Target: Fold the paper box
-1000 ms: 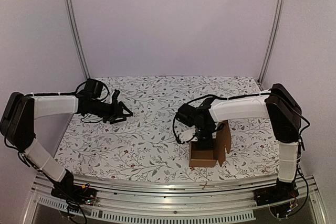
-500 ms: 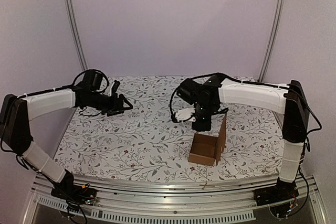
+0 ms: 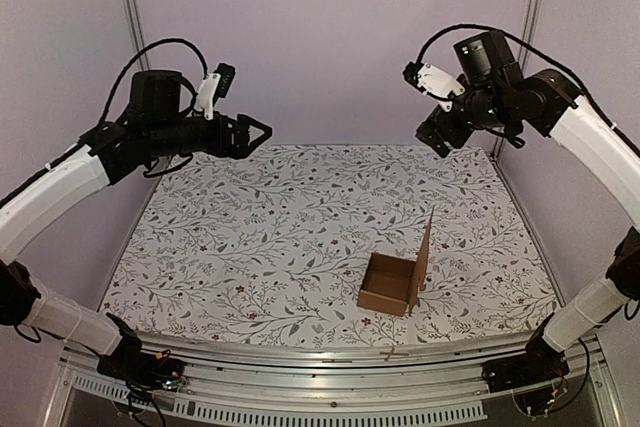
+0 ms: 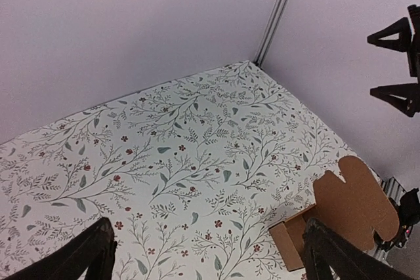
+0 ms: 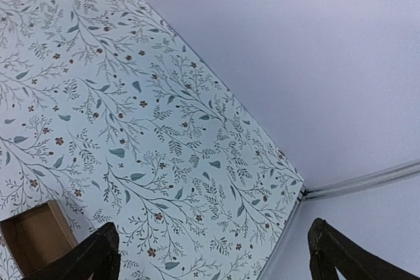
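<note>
A white floral-print tablecloth [image 3: 250, 247] lies beneath lilac walls [image 3: 330, 37]. Low, right of centre, sits the brown corrugated cardboard box [image 3: 390, 289], its lid flap [image 3: 426, 247] upright. It is likely light, stiff and creasable; pinch the flap edge. The left gripper [image 3: 256, 137], upper left, and the right gripper [image 3: 432, 139], upper right, hang spread and empty.

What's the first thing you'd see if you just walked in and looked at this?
A little brown paper box sits alone on the flowery tablecloth, near the front right, open on top with one flap standing up. Above it, the left arm and the right arm hang high near the back corners, both with jaws wide open and empty.
</note>
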Motion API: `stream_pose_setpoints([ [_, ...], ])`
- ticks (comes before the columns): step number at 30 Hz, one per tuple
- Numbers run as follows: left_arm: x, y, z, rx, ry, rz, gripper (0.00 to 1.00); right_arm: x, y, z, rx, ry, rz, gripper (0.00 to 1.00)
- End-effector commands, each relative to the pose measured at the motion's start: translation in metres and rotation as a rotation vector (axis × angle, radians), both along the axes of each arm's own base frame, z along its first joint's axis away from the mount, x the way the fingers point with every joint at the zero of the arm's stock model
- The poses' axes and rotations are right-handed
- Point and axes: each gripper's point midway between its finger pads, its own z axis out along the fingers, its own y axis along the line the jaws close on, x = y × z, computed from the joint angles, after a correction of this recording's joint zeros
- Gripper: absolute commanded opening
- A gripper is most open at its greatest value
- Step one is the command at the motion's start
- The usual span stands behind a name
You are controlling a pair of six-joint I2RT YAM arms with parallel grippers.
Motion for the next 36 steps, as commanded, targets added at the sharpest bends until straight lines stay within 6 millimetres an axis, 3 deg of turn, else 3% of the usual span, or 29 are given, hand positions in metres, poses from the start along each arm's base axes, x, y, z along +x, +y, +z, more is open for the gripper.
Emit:
stream_pose_setpoints([
  [1,0.005,-0.023,-0.045,0.009,0.139,-0.006,0.99,0.01,-0.032,-0.03,0.082,0.054,-0.164,0.99],
  [3,0.0,-0.039,-0.042,0.035,0.071,-0.006,0.99,0.004,-0.036,-0.042,0.097,0.063,-0.157,0.99],
  [6,-0.013,-0.067,-0.041,0.106,-0.017,-0.056,0.99,-0.008,-0.054,-0.036,0.173,0.05,-0.178,0.99],
  [10,-0.025,-0.092,-0.059,0.212,-0.034,-0.084,0.99,-0.03,-0.068,-0.035,0.267,0.109,-0.152,0.99],
  [11,-0.028,-0.093,-0.062,0.24,-0.049,-0.074,0.99,-0.038,-0.07,-0.038,0.277,0.118,-0.136,0.99],
  [15,-0.026,-0.085,-0.076,0.337,-0.086,0.038,0.99,-0.065,-0.075,-0.079,0.263,0.222,-0.12,0.99],
  [21,-0.033,-0.074,-0.093,0.322,-0.03,0.07,0.99,-0.1,-0.065,-0.13,0.238,0.385,0.0,0.99],
  [26,-0.044,-0.066,-0.11,0.325,0.005,0.053,0.99,-0.102,-0.062,-0.16,0.223,0.463,-0.009,0.99],
  [31,-0.058,-0.055,-0.143,0.363,0.103,0.042,0.99,-0.1,-0.043,-0.197,0.188,0.622,0.034,0.99],
  [34,-0.069,-0.051,-0.157,0.36,0.154,0.026,0.99,-0.078,-0.021,-0.2,0.199,0.663,0.058,0.99],
  [36,-0.071,-0.038,-0.156,0.364,0.141,0.065,0.99,-0.058,0.004,-0.194,0.237,0.692,0.084,0.99],
])
